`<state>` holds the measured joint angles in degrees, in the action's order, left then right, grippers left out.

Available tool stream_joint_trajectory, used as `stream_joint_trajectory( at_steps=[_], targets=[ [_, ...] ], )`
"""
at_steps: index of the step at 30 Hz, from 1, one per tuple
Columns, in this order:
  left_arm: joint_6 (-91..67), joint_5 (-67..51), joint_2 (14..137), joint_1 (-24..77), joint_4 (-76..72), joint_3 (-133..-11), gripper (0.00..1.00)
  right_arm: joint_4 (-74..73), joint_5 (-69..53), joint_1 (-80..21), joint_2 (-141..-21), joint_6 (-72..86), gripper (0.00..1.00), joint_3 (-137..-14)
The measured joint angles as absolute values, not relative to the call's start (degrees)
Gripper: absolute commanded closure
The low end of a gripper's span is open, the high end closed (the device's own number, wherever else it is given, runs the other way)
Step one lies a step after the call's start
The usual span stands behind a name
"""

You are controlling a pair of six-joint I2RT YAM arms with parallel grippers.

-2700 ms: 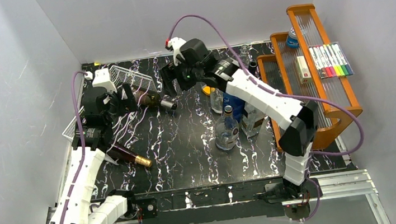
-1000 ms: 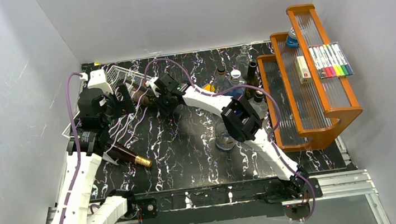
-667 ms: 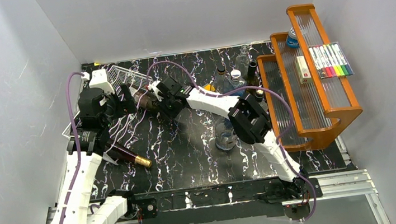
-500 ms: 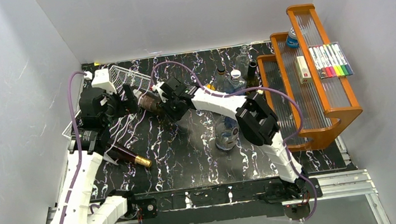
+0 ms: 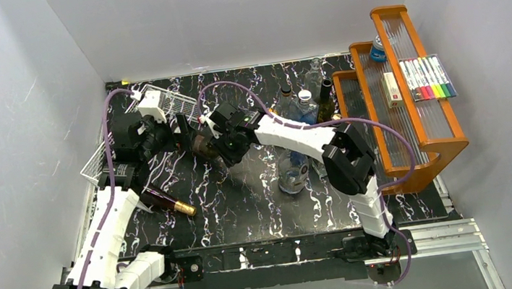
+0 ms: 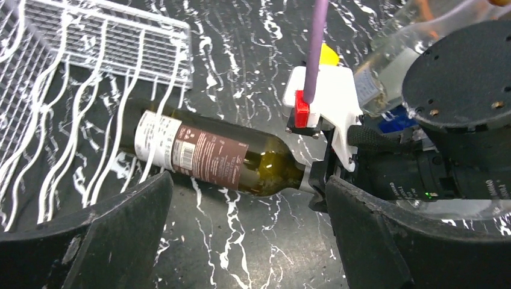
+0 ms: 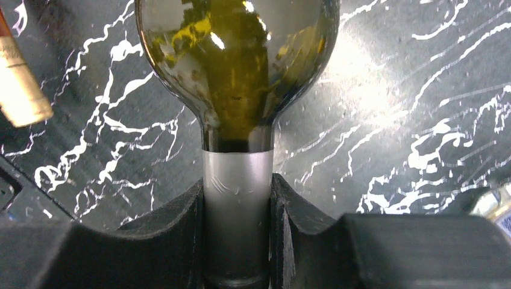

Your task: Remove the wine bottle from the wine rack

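**Green glass, held only by the neck**

The right claw [image 7: 237,194] pinches the silver-foiled neck of the wine bottle [image 6: 211,159]. The bottle lies nearly flat, low over the table [image 5: 245,200], its shoulder towards the claw. Its base end is not yet free: the white wire loops of the wine rack [image 6: 120,33] cross its label. The left claw [image 6: 247,188] hangs just beside it, spread wide and holding nothing.

The hold looks the likeliest point of failure. The foil is smooth and the heavy body hangs far out from the pinch, so the bottle may pivot or slide between the pads. The base may also snag a wire loop and drag the light rack with it. The right arm's elbow stands near a cluster of clear bottles [image 5: 293,173], and a wide swing could topple them.

The table is glossy black stone veined in white. Plain white walls [image 5: 238,15] close in three sides, and an orange shelf [image 5: 413,145] fills the right edge.
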<state>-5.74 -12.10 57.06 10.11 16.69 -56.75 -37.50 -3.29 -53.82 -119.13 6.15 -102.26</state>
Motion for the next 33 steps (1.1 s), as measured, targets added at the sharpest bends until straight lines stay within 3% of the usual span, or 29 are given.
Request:
stream_joint_trajectory(
  at_steps=[17, 21, 25, 33],
  targets=[
    [-1.7, -29.1, 53.9, 10.1, 9.0, -49.9, 0.14, -48.5, -4.8, -53.9, -109.4, 6.9, 1.00, -101.5],
    [-1.4, -34.9, 52.1, 10.2, 6.0, -46.8, 0.12, -51.0, -5.1, -53.9, -107.3, 7.0, 1.00, -101.5],
    [-0.8, -40.9, 51.5, 11.2, 2.6, -43.6, 0.02, -53.2, -5.1, -53.9, -106.1, 7.1, 1.00, -102.6],
    [7.6, -45.9, 48.0, 20.1, 0.0, -35.9, 0.02, -55.1, -5.3, -53.9, -106.1, 7.2, 1.00, -104.8]
  ],
)
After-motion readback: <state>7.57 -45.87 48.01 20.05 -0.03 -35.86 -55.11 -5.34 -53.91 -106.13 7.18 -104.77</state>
